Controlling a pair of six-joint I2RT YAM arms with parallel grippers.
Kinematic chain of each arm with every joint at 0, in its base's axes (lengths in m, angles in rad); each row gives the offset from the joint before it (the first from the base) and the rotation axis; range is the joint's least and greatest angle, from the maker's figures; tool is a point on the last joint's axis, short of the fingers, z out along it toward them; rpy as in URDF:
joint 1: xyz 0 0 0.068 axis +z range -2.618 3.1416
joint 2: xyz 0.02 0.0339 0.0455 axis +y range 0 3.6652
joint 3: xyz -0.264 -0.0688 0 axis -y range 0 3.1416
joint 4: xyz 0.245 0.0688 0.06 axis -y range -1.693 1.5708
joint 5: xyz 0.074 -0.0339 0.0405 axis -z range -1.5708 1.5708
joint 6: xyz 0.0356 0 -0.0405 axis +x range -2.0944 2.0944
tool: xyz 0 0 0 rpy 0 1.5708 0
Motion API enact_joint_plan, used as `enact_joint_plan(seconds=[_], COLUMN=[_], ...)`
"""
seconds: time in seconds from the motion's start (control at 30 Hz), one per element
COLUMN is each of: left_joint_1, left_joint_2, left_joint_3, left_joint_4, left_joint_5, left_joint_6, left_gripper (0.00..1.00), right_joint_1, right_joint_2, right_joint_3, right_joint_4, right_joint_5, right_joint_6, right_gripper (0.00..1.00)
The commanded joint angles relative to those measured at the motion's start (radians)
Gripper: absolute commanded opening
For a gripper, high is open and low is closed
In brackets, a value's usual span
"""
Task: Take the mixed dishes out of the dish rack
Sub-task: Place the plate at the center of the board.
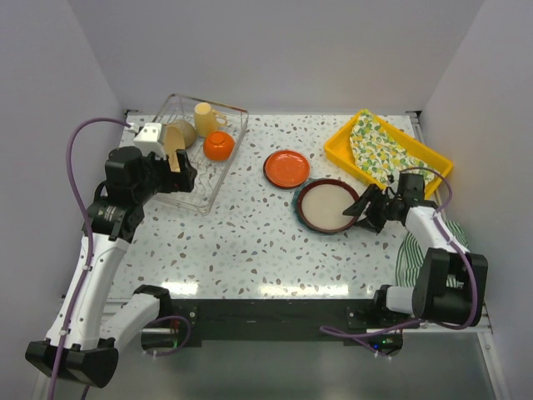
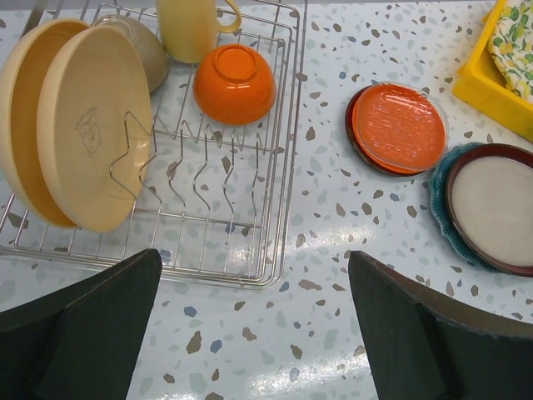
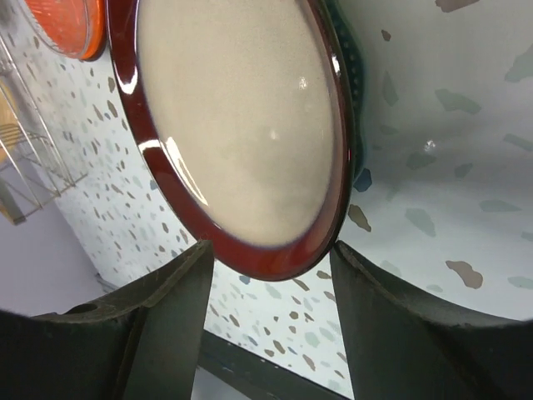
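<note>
From above, the dish rack [image 1: 226,167] sits at the far left of the tabletop [image 1: 250,242], holding tan plates [image 1: 176,137], a cream mug [image 1: 205,115] and an orange bowl [image 1: 218,146]. The left claw [image 1: 181,173] is over its near end, an orange plate [image 1: 286,168] lies mid-tabletop, and a brown plate [image 1: 327,206] rests on a teal plate [image 1: 296,202] beside the right claw [image 1: 364,212]. The left wrist view shows that claw spread wide above the rack's near rim, with two tan plates standing on edge in the wires. The right wrist view shows the right claw's fingers [image 3: 175,317] parted, with the brown plate's rim at the gap between them.
</note>
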Motion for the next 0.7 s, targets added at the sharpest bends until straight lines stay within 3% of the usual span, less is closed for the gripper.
enact_joint_plan(seconds=[0.0, 0.67], left_joint_1=[-0.006, -0.006], left_joint_2=[0.002, -0.008], left_joint_3=[0.006, -0.008], left_joint_4=[0.028, 0.023], left_joint_5=[0.016, 0.007], left_joint_6=[0.009, 0.015], left_gripper=[1.0, 1.0], right_joint_1=[0.03, 0.182], right_joint_2=[-0.042, 0.049], right_joint_3=[0.066, 0.134], right_joint_4=[-0.078, -0.072], right_joint_5=[0.065, 0.151], right_joint_6=[-0.077, -0.107], right_gripper=[0.63, 0.7])
